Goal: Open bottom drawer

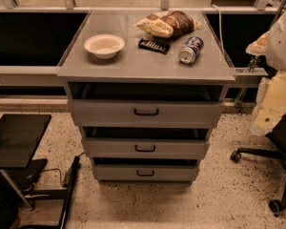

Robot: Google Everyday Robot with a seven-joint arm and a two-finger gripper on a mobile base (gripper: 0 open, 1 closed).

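Pale arm bulk [283, 39] cut by right edge; claw in frame. Inside of bottom drawer [119, 172] dark, contents hidden. Cropped: chair [282, 138], black side bench [16, 137]. Label on can [190, 49] unreadable.

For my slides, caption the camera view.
Grey cabinet holding bowl, snack bags and can; bottom drawer untouched, robot arm at picture's right edge, gripper in view.

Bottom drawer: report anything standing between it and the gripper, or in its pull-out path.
Nothing visible does. The gripper sits at the view's right edge, above and right of the bottom drawer. The chair base stands on the floor to the right, beside the drawer's path, not in it.
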